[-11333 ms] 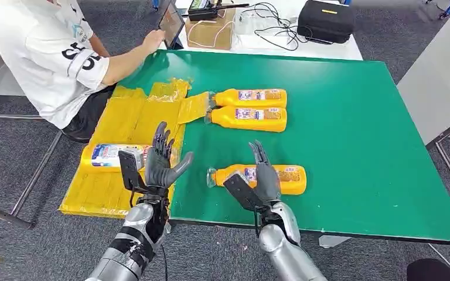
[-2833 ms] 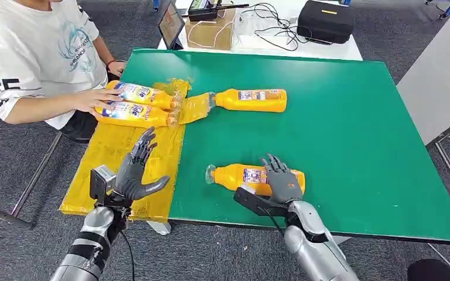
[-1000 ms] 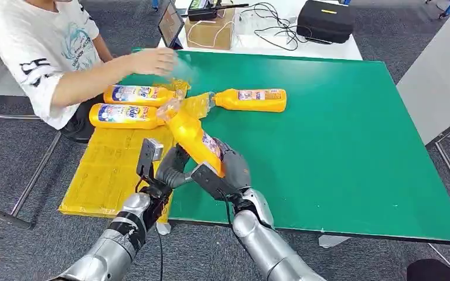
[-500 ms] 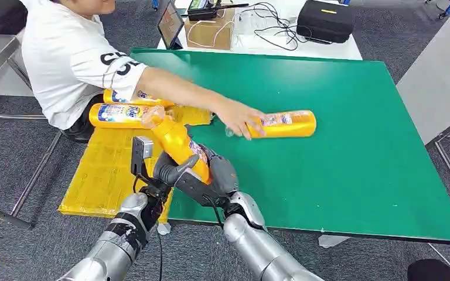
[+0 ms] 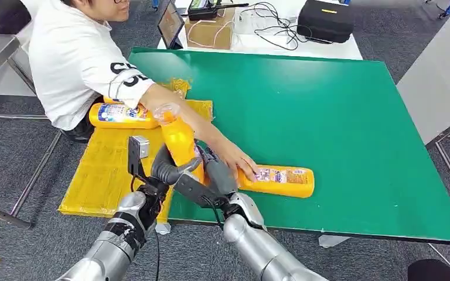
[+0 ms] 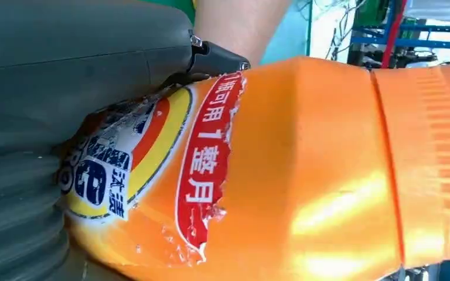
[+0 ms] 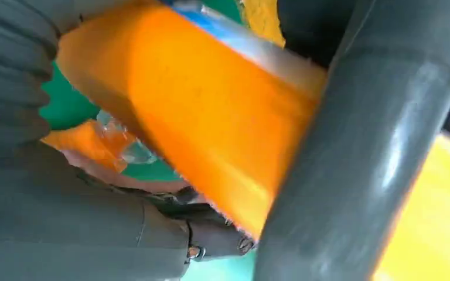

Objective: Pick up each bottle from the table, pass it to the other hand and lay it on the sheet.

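We hold one orange bottle (image 5: 180,140) in our left robot hand, above the near edge of the green table (image 5: 340,105), just where the yellow sheet (image 5: 111,158) begins. The bottle stands almost upright, with its cap end pointing up and a little away from us. The right robot hand (image 5: 215,175) rests open against the lower body from the table side. The left robot hand (image 5: 167,167) closes around the same part from the sheet side, and its thumb (image 7: 351,152) lies across the bottle. So only the left hand grips it now, and we judge that the passing step is in the middle.

The sheet lies to the left of the bottle, so the left hand is the nearer one to carry it there. For laying it down, the long axis must turn from upright to flat.

A person's hand (image 5: 234,161) rests on a second bottle (image 5: 278,180), which lies flat on the table just beside our right hand. Another bottle (image 5: 120,115) lies on the far part of the sheet.
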